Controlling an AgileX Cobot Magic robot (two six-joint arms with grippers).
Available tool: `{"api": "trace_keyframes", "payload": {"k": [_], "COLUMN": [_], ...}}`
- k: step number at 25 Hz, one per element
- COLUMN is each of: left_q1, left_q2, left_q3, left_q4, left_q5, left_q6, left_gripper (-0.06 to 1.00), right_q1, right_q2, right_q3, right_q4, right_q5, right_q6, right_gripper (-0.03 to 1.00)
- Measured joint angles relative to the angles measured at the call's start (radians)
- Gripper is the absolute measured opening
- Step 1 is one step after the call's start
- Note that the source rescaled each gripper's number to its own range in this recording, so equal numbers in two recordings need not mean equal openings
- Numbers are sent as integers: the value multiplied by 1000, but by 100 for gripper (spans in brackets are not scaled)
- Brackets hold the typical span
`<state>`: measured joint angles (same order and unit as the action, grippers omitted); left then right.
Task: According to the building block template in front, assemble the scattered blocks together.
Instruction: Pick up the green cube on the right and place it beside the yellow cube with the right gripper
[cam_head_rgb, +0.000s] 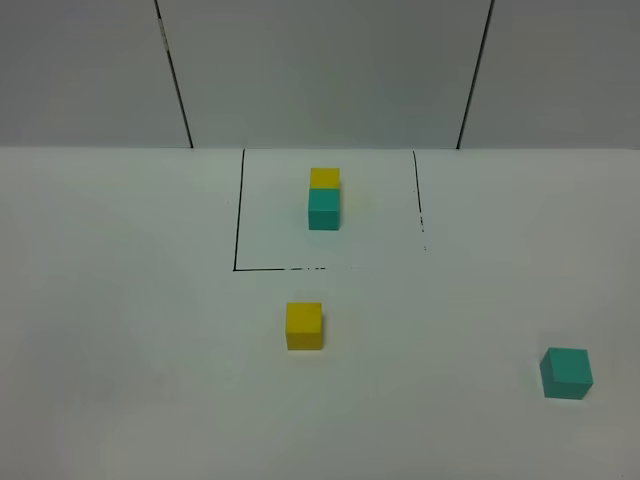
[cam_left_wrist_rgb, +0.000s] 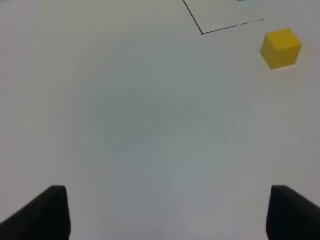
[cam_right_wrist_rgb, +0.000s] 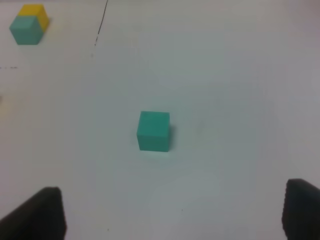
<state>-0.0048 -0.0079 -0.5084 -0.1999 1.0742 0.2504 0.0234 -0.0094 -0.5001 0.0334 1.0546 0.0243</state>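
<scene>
The template (cam_head_rgb: 324, 198) is a yellow cube joined to a teal cube inside a thin black outline at the back middle of the table; it also shows in the right wrist view (cam_right_wrist_rgb: 29, 24). A loose yellow cube (cam_head_rgb: 304, 326) sits in front of the outline and shows in the left wrist view (cam_left_wrist_rgb: 281, 47). A loose teal cube (cam_head_rgb: 566, 373) sits at the front right and shows in the right wrist view (cam_right_wrist_rgb: 154, 131). My left gripper (cam_left_wrist_rgb: 165, 215) is open and empty, well short of the yellow cube. My right gripper (cam_right_wrist_rgb: 170, 212) is open and empty, a short way from the teal cube.
The white table (cam_head_rgb: 130, 330) runs back to a grey panelled wall (cam_head_rgb: 320, 70). The black outline (cam_head_rgb: 238, 210) is drawn on the table. Neither arm shows in the exterior high view.
</scene>
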Motion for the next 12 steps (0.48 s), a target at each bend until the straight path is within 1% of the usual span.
{"api": "trace_keyframes", "payload": {"k": [12], "left_q1": [0], "left_q2": [0], "left_q3": [0], "left_q4": [0], "left_q5": [0], "left_q6": [0], "left_gripper": [70], "right_q1": [0], "right_q2": [0], "right_q3": [0], "right_q4": [0], "right_q5": [0], "right_q6": [0], "right_gripper": [74]}}
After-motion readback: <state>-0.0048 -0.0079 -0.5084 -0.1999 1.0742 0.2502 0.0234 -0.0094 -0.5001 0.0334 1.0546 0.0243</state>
